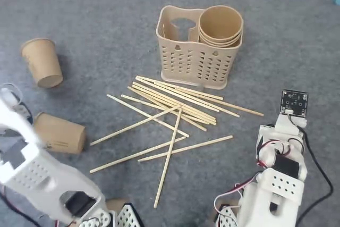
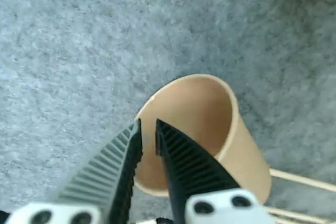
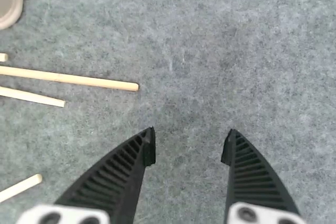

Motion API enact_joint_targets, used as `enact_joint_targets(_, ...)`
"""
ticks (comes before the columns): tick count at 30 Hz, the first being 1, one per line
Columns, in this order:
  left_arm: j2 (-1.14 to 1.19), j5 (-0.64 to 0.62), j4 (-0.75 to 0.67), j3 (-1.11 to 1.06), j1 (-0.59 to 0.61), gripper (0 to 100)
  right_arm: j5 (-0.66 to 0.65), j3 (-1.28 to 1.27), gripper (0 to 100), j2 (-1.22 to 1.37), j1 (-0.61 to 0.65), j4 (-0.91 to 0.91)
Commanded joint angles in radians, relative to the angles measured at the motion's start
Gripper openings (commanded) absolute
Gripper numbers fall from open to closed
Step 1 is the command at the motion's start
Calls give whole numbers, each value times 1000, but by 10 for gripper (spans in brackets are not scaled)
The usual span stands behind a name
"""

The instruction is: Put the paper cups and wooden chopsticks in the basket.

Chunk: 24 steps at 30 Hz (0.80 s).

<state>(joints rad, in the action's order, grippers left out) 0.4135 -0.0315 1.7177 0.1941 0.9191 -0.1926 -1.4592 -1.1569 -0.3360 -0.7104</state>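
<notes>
A brown paper cup [image 2: 210, 114] lies on its side with its mouth facing my left gripper [image 2: 148, 124], which is shut on nothing. The same cup [image 1: 59, 133] lies at the left of the mat beside the left arm [image 1: 32, 174]. Another paper cup [image 1: 42, 62] rests farther back on the left. Several wooden chopsticks [image 1: 170, 104] lie scattered mid-mat. The beige basket [image 1: 183, 59] holds stacked cups [image 1: 220, 25] in one compartment. My right gripper [image 3: 188, 145] is open over bare mat, near chopstick ends [image 3: 105, 82].
Grey felt mat [image 1: 106, 25] covers the table. The right arm [image 1: 281, 168] stands at the front right, past the chopstick pile. The basket's other compartment [image 1: 178, 27] has no cups in it. A basket corner [image 3: 8, 3] shows in the right wrist view.
</notes>
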Motion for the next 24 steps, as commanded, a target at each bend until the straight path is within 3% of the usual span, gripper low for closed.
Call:
enact_joint_targets(1, -12, 46, 26, -35, -28, 40, -23, 15, 219, -31, 4, -5)
enact_joint_targets(10, -141, 49, 28, -140, -109, 40, -23, 15, 219, -31, 4, -5)
enact_joint_targets(24, -749, 43, -8, -561, -400, 40, -23, 15, 219, -31, 1, -5)
